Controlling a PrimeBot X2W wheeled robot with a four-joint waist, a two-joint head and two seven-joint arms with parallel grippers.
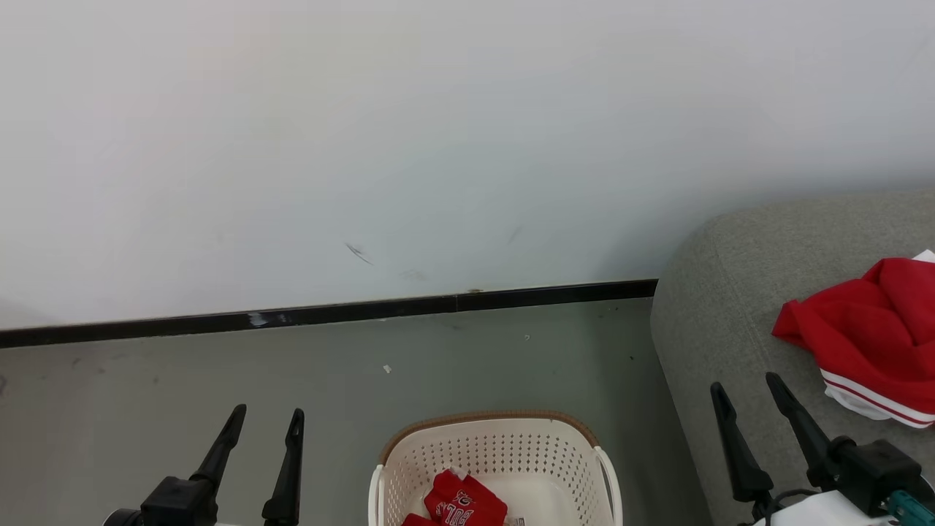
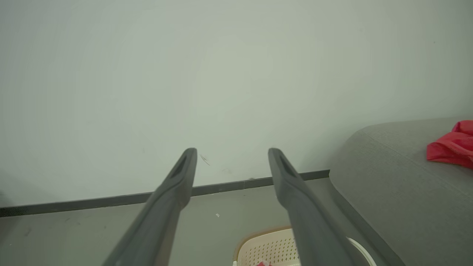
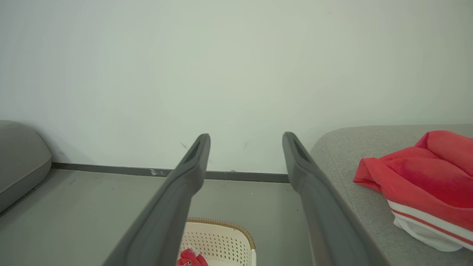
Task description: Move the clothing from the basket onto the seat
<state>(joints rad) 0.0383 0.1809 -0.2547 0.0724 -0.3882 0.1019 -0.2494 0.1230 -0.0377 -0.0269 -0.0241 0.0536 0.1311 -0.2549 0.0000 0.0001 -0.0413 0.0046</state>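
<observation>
- Head view: my left gripper [image 1: 266, 415], lower left, and right gripper [image 1: 746, 386], lower right, stand wide apart and hold nothing. A red garment [image 1: 460, 500] lies bunched in the basket [image 1: 486, 418] at bottom centre. A second garment [image 1: 869, 329] rests on the seat [image 1: 723, 329] at right.
- Left wrist view: the fingers are spread and empty, with the basket at the bottom edge.
- Right wrist view: these fingers are also spread and empty. I judge the cloth light, soft and floppy, so I'd pinch a raised fold.

Plain white wall [image 1: 438, 131] meets grey floor [image 1: 146, 387] along a black baseboard [image 1: 365, 310], w/ a white scrape [image 1: 257, 319] on the strip. Dark scuff mark [image 1: 358, 253] sits low on the wall; small white speck [image 1: 387, 369] lies on the floor nr the baseboard. Right wrist view: grey rounded cushion [image 3: 18, 162] at far left, by the wall.
</observation>
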